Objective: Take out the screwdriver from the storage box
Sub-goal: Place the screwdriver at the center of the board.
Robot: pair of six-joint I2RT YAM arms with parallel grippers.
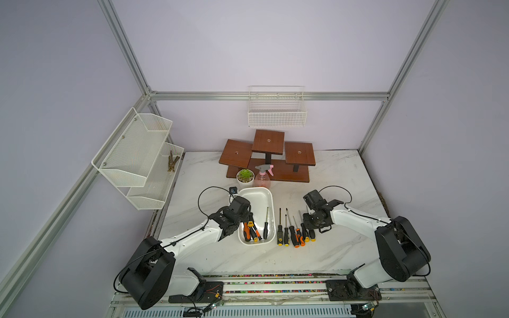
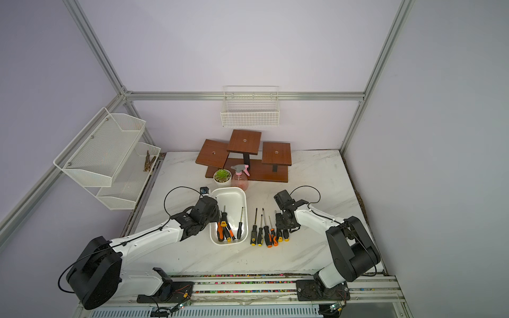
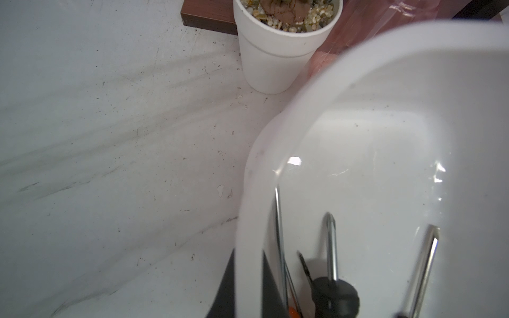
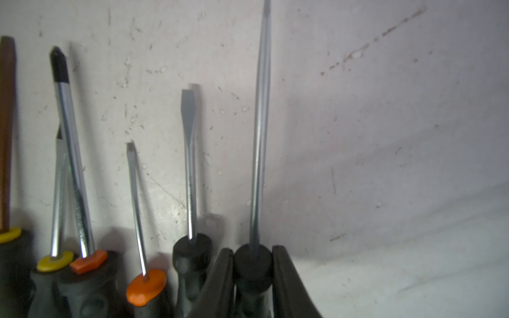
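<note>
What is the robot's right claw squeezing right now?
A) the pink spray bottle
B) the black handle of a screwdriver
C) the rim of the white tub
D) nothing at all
B: in the right wrist view the right gripper pinches the black handle of a screwdriver between its fingers, next to the other screwdrivers lying on the table.

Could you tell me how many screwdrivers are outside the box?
6, in a row on the table beside the box; the farthest screwdriver sits in the right tool.
</note>
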